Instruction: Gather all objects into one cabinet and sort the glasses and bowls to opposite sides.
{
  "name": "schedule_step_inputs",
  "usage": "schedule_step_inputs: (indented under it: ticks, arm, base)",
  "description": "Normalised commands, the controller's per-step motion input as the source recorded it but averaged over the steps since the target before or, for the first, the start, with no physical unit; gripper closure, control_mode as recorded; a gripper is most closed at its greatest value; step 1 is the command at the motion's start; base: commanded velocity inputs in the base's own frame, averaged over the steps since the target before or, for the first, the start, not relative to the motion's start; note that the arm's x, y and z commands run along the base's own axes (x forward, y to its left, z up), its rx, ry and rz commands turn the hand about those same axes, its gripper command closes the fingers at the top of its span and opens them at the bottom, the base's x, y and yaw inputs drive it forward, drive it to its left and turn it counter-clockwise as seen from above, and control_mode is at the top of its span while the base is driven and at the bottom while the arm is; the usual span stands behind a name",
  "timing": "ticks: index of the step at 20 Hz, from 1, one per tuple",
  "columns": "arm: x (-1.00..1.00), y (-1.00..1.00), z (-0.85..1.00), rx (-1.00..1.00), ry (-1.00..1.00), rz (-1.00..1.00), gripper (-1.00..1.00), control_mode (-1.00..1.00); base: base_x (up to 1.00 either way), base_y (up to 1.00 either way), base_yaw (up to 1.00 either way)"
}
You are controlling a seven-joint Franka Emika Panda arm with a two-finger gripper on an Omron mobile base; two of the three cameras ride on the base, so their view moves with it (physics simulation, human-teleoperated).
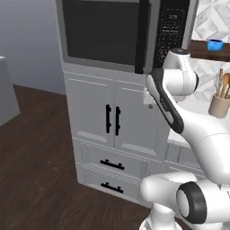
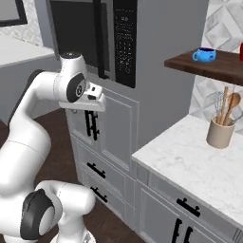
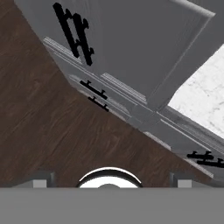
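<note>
From the left base view, we judge ourselves at the approach step, nothing in hand yet. The blue mug (image 1: 215, 44) sits on the dark wooden shelf (image 1: 197, 48) at upper right, and the tan crock (image 1: 219, 106) below it holds wooden utensils.

In the right base view the blue mug (image 2: 204, 55) rests near the shelf's (image 2: 209, 66) left end, with a sliver of red (image 2: 241, 51) at the picture's edge, perhaps the cup. The crock (image 2: 220, 133) stands on the marble desk (image 2: 190, 163), spoons and a whisk inside.

The hand view looks down at floor and cupboard fronts; our fingers (image 3: 108, 180) stand wide apart, holding nothing. Next we would need to swing toward the shelf or find the other objects.
</note>
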Motion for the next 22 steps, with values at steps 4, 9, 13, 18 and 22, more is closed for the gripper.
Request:
schedule_step_inputs:
  ticks: [4, 9, 13, 18, 22]
  arm:
    - [0.00, 0.00, 0.00, 0.00, 0.00, 0.00, -1.00, 1.00]
    - [0.00, 0.00, 0.00, 0.00, 0.00, 0.00, -1.00, 1.00]
    - [0.00, 0.00, 0.00, 0.00, 0.00, 0.00, -1.00, 1.00]
    - [0.00, 0.00, 0.00, 0.00, 0.00, 0.00, -1.00, 1.00]
    - [0.00, 0.00, 0.00, 0.00, 0.00, 0.00, -1.00, 1.00]
  base:
    - [0.01, 0.09, 0.41]
    - [0.15, 0.08, 0.42]
    - [0.21, 0.09, 0.40]
    - [0.29, 0.07, 0.38]
    - [0.32, 0.09, 0.38]
